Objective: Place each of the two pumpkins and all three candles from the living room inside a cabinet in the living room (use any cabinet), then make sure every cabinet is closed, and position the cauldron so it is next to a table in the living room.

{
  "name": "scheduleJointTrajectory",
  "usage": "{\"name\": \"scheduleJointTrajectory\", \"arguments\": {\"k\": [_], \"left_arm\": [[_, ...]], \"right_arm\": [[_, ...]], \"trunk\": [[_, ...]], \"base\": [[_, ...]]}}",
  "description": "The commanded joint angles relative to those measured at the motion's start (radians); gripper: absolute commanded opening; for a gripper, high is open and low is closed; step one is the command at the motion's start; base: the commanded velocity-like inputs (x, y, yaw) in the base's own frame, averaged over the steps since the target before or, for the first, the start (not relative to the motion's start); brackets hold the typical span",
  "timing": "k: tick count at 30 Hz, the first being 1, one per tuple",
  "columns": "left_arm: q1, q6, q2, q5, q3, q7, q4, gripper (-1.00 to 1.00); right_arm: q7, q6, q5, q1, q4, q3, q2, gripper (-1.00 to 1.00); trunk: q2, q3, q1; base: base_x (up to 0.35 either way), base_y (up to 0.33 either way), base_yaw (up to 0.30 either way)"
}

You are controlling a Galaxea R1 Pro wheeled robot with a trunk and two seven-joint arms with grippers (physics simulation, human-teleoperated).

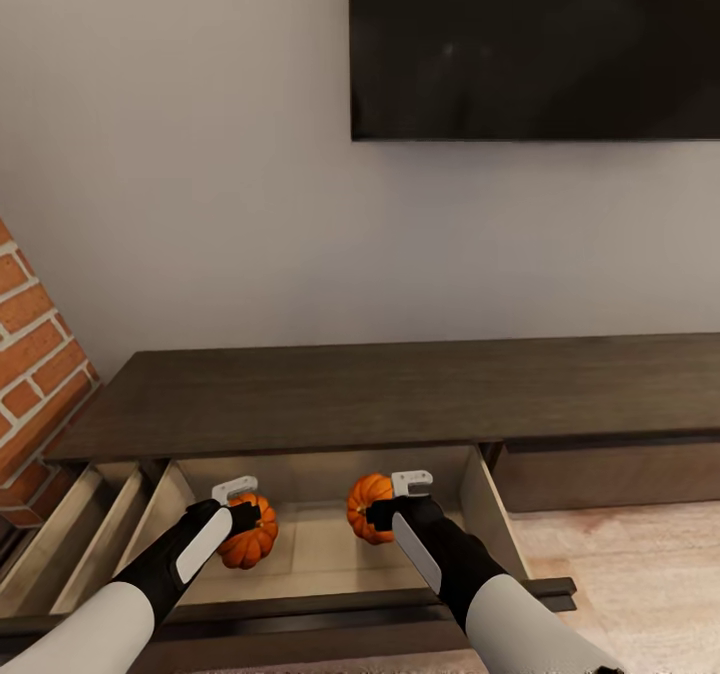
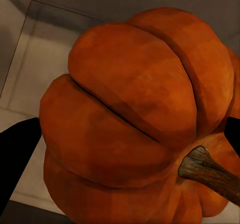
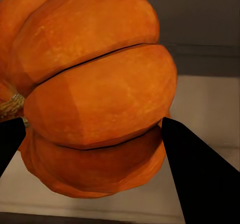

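Two orange ribbed pumpkins are held inside the open middle drawer [image 1: 320, 564] of the dark-brown cabinet [image 1: 400, 394]. My left gripper [image 1: 243, 522] is shut on the left pumpkin [image 1: 250, 546]. Up close in the left wrist view, this pumpkin [image 2: 130, 114] with its brown stem sits between black fingers [image 2: 15, 159]. My right gripper [image 1: 377, 514] is shut on the right pumpkin [image 1: 362, 502]. The right wrist view has that pumpkin [image 3: 95, 94] clamped between two dark fingertips [image 3: 200, 174] over the beige drawer floor. Whether either pumpkin touches the floor I cannot tell.
A second drawer [image 1: 80, 524] stands open at the left, beside a brick wall [image 1: 30, 354]. The right drawer front [image 1: 610, 474] is closed. A dark TV [image 1: 535, 44] hangs on the wall above. Wooden floor [image 1: 640, 574] lies at the right.
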Motion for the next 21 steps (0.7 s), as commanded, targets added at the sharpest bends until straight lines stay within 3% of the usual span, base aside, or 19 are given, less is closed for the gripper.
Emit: {"name": "scheduleJointTrajectory", "arguments": {"k": [1,4,11,21], "left_arm": [[-0.001,0.002,0.003,0.011,-0.007,0.009,-0.003,-1.00],[-0.001,0.006,0.005,0.014,-0.001,0.009,-0.003,-1.00],[-0.001,0.057,0.008,0.014,0.054,0.009,-0.028,-1.00],[-0.001,0.064,0.009,0.014,0.062,0.013,-0.043,-1.00]], "right_arm": [[-0.010,0.008,-0.010,-0.002,-0.002,0.003,0.000,-1.00],[-0.009,0.011,-0.013,-0.004,-0.003,0.002,0.000,-1.00],[-0.004,0.007,-0.015,-0.004,-0.007,0.002,0.000,-1.00],[0.000,0.003,-0.016,-0.004,-0.010,0.003,0.000,-1.00]], "trunk": [[-0.001,-0.005,0.000],[-0.002,-0.016,0.002],[-0.003,-0.043,0.005],[-0.006,-0.082,0.009]], "base": [[0.000,0.000,0.000],[0.000,0.000,0.000],[0.000,0.000,0.000],[0.000,0.000,0.000]]}}
